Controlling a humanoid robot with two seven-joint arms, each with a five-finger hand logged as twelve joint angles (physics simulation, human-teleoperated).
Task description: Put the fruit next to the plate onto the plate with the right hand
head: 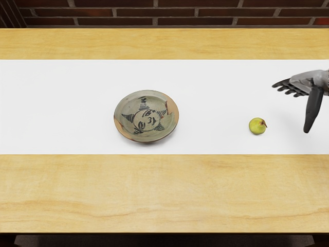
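Head view shows a light wooden tabletop crossed by a broad white strip running from side to side. On that strip, a little left of the middle, sits a round grey-green ceramic plate with a brownish rim and dark brush strokes painted across its well. Nothing lies on it.

The small yellow-green fruit, roundish with a reddish spot at its stem end, rests on the white strip well to the right of the plate, apart from it.

The dark grey right hand comes in from the right edge, above and to the right of the fruit and not touching it. Its fingers are spread and stretched towards the left, its thumb points down, and it holds nothing.

A red brick wall runs behind the far edge of the tabletop.
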